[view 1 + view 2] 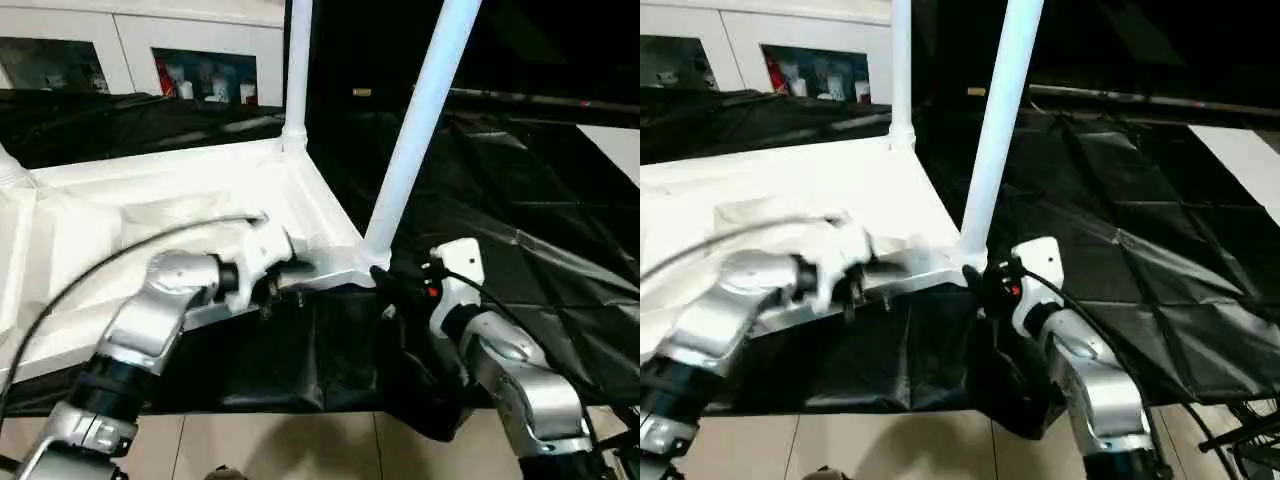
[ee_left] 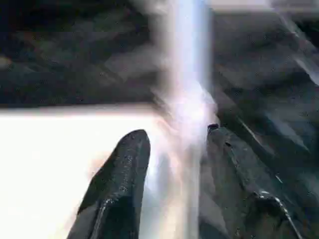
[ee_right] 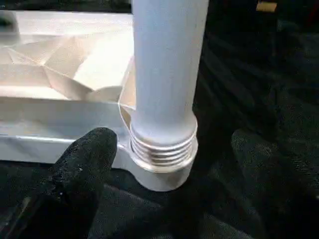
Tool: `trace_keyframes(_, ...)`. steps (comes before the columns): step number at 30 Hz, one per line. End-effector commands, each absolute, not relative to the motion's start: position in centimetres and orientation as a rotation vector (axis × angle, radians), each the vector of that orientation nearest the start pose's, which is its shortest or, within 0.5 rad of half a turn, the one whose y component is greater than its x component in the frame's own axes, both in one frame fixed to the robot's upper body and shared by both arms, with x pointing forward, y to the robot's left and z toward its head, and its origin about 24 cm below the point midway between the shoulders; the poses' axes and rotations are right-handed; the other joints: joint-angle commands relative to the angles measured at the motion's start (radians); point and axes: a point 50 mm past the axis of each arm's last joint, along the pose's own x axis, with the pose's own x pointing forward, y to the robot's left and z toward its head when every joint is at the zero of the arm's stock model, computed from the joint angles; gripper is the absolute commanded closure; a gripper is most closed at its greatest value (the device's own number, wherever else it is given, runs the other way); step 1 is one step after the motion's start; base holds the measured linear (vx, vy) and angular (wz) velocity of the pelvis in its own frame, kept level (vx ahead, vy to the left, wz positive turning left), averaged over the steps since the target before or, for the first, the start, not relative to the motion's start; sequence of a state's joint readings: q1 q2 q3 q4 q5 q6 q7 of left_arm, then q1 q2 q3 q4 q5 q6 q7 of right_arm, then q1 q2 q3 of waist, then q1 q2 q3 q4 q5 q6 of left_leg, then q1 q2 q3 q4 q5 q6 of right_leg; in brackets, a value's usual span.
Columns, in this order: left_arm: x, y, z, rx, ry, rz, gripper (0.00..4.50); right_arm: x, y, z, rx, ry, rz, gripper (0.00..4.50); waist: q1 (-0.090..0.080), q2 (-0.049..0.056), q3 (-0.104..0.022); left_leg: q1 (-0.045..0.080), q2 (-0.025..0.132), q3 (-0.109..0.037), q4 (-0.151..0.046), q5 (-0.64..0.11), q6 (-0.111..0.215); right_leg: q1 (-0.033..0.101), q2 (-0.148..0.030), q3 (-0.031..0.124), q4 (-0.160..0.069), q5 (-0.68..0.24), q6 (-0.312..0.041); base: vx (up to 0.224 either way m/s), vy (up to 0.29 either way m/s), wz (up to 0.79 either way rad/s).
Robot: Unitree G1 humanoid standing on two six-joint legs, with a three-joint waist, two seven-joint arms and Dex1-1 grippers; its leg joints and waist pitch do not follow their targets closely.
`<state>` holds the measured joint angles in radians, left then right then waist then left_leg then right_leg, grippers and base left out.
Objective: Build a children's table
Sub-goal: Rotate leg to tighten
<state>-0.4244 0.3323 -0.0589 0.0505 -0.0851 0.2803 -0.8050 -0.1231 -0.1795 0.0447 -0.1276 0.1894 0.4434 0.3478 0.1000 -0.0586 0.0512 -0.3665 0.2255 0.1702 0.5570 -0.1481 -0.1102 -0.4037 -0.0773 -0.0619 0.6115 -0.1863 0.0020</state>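
The white tabletop (image 1: 150,210) lies upside down on the black-draped work table. Two white tube legs stand upright in its right corners, one far (image 1: 297,60) and one near (image 1: 420,120). My left gripper (image 1: 287,273) sits on the near rim just left of the near leg. In the left wrist view its fingers (image 2: 119,184) straddle the rim and look shut on it. My right gripper (image 3: 174,144) is open around the near leg's base (image 3: 162,149). One finger is on each side, clear of the tube. Several thread rings show above the corner socket (image 3: 159,177).
The black cloth (image 1: 520,200) spreads to the right and hangs over the front edge above the tiled floor (image 1: 280,445). White cabinets with glass doors (image 1: 200,70) stand behind. A cable (image 1: 110,260) loops over my left forearm.
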Motion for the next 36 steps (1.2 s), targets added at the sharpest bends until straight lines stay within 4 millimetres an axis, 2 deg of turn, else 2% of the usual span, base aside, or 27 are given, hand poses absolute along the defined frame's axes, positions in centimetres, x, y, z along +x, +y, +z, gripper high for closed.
trace_keyframes(1, 30.6, 15.1, 11.9, 0.267, 0.020, -0.713, 2.35, 26.5, -15.3, 6.5, 0.012, 0.217, 0.396, 0.35, -0.001, 0.010, -0.057, 0.007, 0.005, 0.006, -0.060, -0.277, -0.015, 0.047, -0.042, 0.041, -0.073, -0.185, -0.124, 0.000, 0.000, 0.00)
trace_keyframes(2, 29.5, 15.9, 11.1, 0.211, 0.004, -0.569, 2.35, 25.8, -16.1, 6.7, 0.011, 0.210, 0.347, 0.35, -0.003, 0.007, -0.058, 0.006, 0.003, 0.008, -0.059, -0.268, -0.010, 0.048, -0.040, 0.041, -0.074, -0.188, -0.115, 0.000, 0.000, 0.00)
trace_keyframes(3, 29.5, 15.9, 11.1, 0.211, 0.004, -0.569, 2.35, 25.8, -16.1, 6.7, 0.011, 0.210, 0.347, 0.35, -0.002, 0.008, -0.057, 0.004, 0.005, 0.007, -0.059, -0.266, -0.009, 0.049, -0.042, 0.041, -0.074, -0.189, -0.112, 0.000, 0.000, 0.00)
trace_keyframes(4, 28.5, 16.3, 10.5, 0.162, -0.007, -0.483, 2.35, 25.4, -16.7, 6.8, -0.004, 0.195, 0.314, 0.35, -0.003, 0.004, -0.055, 0.002, 0.006, 0.008, -0.058, -0.268, -0.007, 0.048, -0.043, 0.040, -0.078, -0.202, -0.104, 0.000, 0.000, 0.00)
trace_keyframes(6, 26.9, 17.0, 9.4, 0.111, -0.010, -0.360, 2.35, 24.9, -17.4, 6.8, -0.040, 0.162, 0.274, 0.35, -0.004, 0.006, -0.057, 0.002, 0.003, 0.008, -0.057, -0.283, -0.004, 0.044, -0.038, 0.041, -0.084, -0.232, -0.088, 0.000, 0.000, 0.00)
trace_keyframes(8, 25.8, 17.3, 8.3, 0.104, 0.015, -0.270, 2.35, 24.7, -17.6, 6.6, -0.064, 0.142, 0.261, 0.35, -0.004, 0.006, -0.052, 0.001, 0.005, 0.008, -0.059, -0.311, -0.003, 0.040, -0.039, 0.040, -0.091, -0.264, -0.076, 0.000, 0.000, 0.00)
trace_keyframes(10, 25.0, 17.5, 7.6, 0.077, 0.023, -0.205, 2.35, 24.8, -17.4, 6.3, -0.065, 0.143, 0.260, 0.35, -0.009, 0.004, -0.046, 0.005, -0.001, 0.005, -0.059, -0.380, 0.007, 0.031, -0.037, 0.037, -0.108, -0.403, -0.026, 0.000, 0.000, 0.00)
trace_keyframes(11, 24.9, 17.4, 7.6, 0.066, 0.012, -0.188, 2.35, 24.8, -17.2, 6.3, -0.057, 0.141, 0.265, 0.35, -0.009, 0.003, -0.046, 0.006, -0.003, 0.005, -0.058, -0.389, 0.008, 0.028, -0.036, 0.036, -0.112, -0.429, -0.016, 0.000, 0.000, 0.00)
trace_keyframes(12, 24.6, 17.4, 7.7, 0.047, -0.006, -0.157, 2.35, 24.7, -16.7, 6.5, -0.035, 0.135, 0.280, 0.35, -0.010, 0.006, -0.045, 0.007, -0.002, 0.002, -0.059, -0.413, 0.007, 0.025, -0.035, 0.035, -0.116, -0.456, -0.007, 0.000, 0.000, 0.00)
trace_keyframes(13, 24.4, 17.3, 7.7, 0.046, -0.001, -0.140, 2.35, 24.6, -16.3, 6.7, -0.014, 0.131, 0.298, 0.35, -0.011, 0.003, -0.045, 0.005, -0.003, 0.000, -0.059, -0.423, 0.006, 0.025, -0.036, 0.033, -0.116, -0.474, 0.002, 0.000, 0.000, 0.00)
trace_keyframes(15, 24.1, 17.3, 7.7, 0.068, -0.003, -0.131, 2.35, 24.2, -15.8, 6.8, 0.014, 0.126, 0.332, 0.35, -0.010, 0.005, -0.044, 0.006, -0.002, -0.002, -0.060, -0.430, 0.007, 0.022, -0.034, 0.033, -0.117, -0.474, 0.010, 0.000, 0.000, 0.00)
trace_keyframes(17, 23.6, 17.2, 7.7, 0.082, 0.001, -0.120, 2.35, 23.7, -16.0, 6.6, 0.035, 0.138, 0.337, 0.35, -0.010, 0.012, -0.043, 0.005, 0.000, -0.005, -0.063, -0.441, 0.002, 0.022, -0.032, 0.034, -0.114, -0.452, 0.012, 0.000, 0.000, 0.00)
trace_keyframes(19, 23.4, 17.0, 7.8, 0.086, -0.001, -0.126, 2.35, 23.5, -16.1, 6.4, 0.040, 0.142, 0.329, 0.35, -0.012, 0.009, -0.043, 0.002, -0.001, -0.006, -0.062, -0.449, 0.000, 0.023, -0.032, 0.034, -0.114, -0.445, 0.012, 0.000, 0.000, 0.00)
trace_keyframes(21, 23.3, 16.8, 7.8, 0.099, -0.010, -0.132, 2.35, 23.4, -16.5, 6.0, 0.028, 0.148, 0.307, 0.35, -0.011, 0.014, -0.046, 0.003, -0.001, -0.006, -0.061, -0.449, -0.002, 0.022, -0.032, 0.035, -0.113, -0.429, 0.010, 0.000, 0.000, 0.00)
trace_keyframes(22, 23.3, 16.7, 7.8, 0.082, -0.014, -0.129, 2.35, 23.3, -16.8, 5.9, 0.023, 0.149, 0.294, 0.35, -0.011, 0.011, -0.045, 0.002, -0.003, -0.006, -0.060, -0.449, -0.002, 0.023, -0.032, 0.035, -0.113, -0.426, 0.008, 0.000, 0.000, 0.00)
trace_keyframes(23, 23.4, 16.6, 7.8, 0.069, -0.011, -0.132, 2.35, 23.3, -16.9, 5.8, 0.021, 0.152, 0.281, 0.35, -0.010, 0.018, -0.045, 0.002, -0.003, -0.007, -0.061, -0.452, -0.003, 0.023, -0.032, 0.035, -0.111, -0.423, 0.006, 0.000, 0.000, 0.00)
trace_keyframes(24, 23.4, 16.6, 7.8, 0.064, -0.012, -0.132, 2.35, 23.4, -17.0, 5.8, 0.019, 0.153, 0.277, 0.35, -0.012, 0.015, -0.046, 0.002, -0.002, -0.007, -0.061, -0.450, -0.002, 0.024, -0.032, 0.035, -0.112, -0.417, 0.005, 0.000, 0.000, 0.00)
trace_keyframes(26, 23.4, 16.7, 7.4, 0.057, 0.021, -0.140, 2.35, 23.4, -17.4, 5.7, 0.004, 0.156, 0.254, 0.35, -0.012, 0.021, -0.046, 0.003, -0.004, -0.006, -0.060, -0.450, -0.001, 0.024, -0.031, 0.036, -0.110, -0.407, 0.001, 0.000, 0.000, 0.00)
trace_keyframes(27, 23.4, 16.7, 7.3, 0.049, 0.024, -0.151, 2.35, 23.4, -17.5, 5.8, 0.000, 0.156, 0.251, 0.35, -0.012, 0.018, -0.047, 0.002, -0.005, -0.005, -0.058, -0.442, 0.001, 0.024, -0.030, 0.036, -0.110, -0.401, 0.000, 0.000, 0.000, 0.00)
trace_keyframes(28, 23.3, 16.7, 7.3, 0.053, 0.020, -0.149, 2.35, 23.4, -17.5, 5.9, 0.001, 0.154, 0.252, 0.35, -0.011, 0.016, -0.047, 0.007, -0.005, -0.005, -0.059, -0.462, 0.001, 0.026, -0.031, 0.034, -0.109, -0.432, 0.006, 0.000, 0.000, 0.00)
trace_keyframes(29, 23.2, 16.8, 7.3, 0.052, 0.017, -0.138, 2.35, 23.4, -17.4, 6.0, 0.003, 0.151, 0.254, 0.35, -0.015, 0.008, -0.046, 0.018, -0.006, -0.005, -0.059, -0.517, 0.001, 0.025, -0.028, 0.029, -0.116, -0.510, 0.023, 0.000, 0.000, 0.00)
trace_keyframes(30, 23.2, 16.8, 7.3, 0.052, 0.017, -0.138, 2.35, 23.4, -17.4, 6.0, 0.003, 0.151, 0.254, 0.35, -0.015, 0.008, -0.046, 0.018, -0.006, -0.005, -0.059, -0.517, 0.001, 0.025, -0.028, 0.029, -0.116, -0.510, 0.023, 0.000, 0.000, 0.00)
trace_keyframes(31, 23.1, 16.8, 7.2, 0.051, 0.022, -0.125, 2.35, 23.3, -17.3, 5.9, 0.002, 0.152, 0.258, 0.35, -0.020, 0.006, -0.044, 0.036, -0.009, -0.006, -0.057, -0.582, 0.009, 0.025, -0.022, 0.017, -0.130, -0.611, 0.038, 0.000, 0.000, 0.00)
trace_keyframes(34, 22.7, 16.7, 7.1, 0.049, 0.024, -0.114, 2.35, 23.2, -17.2, 5.9, 0.000, 0.157, 0.271, 0.35, -0.032, -0.003, -0.032, 0.057, -0.013, -0.005, -0.052, -0.639, 0.028, 0.033, -0.010, -0.009, -0.150, -0.712, 0.035, 0.000, 0.000, 0.00)
trace_keyframes(35, 22.6, 16.6, 7.1, 0.047, 0.023, -0.111, 2.35, 23.2, -17.2, 6.0, -0.001, 0.157, 0.275, 0.35, -0.037, 0.005, -0.029, 0.064, -0.014, -0.008, -0.054, -0.643, 0.031, 0.045, -0.013, -0.016, -0.159, -0.728, 0.034, 0.000, 0.000, 0.00)
trace_keyframes(36, 22.7, 16.5, 7.1, 0.045, 0.022, -0.110, 2.35, 23.4, -17.2, 6.0, -0.001, 0.156, 0.278, 0.35, -0.038, 0.010, -0.026, 0.073, -0.012, -0.011, -0.055, -0.660, 0.031, 0.044, -0.014, -0.020, -0.164, -0.733, 0.031, 0.000, 0.000, 0.00)
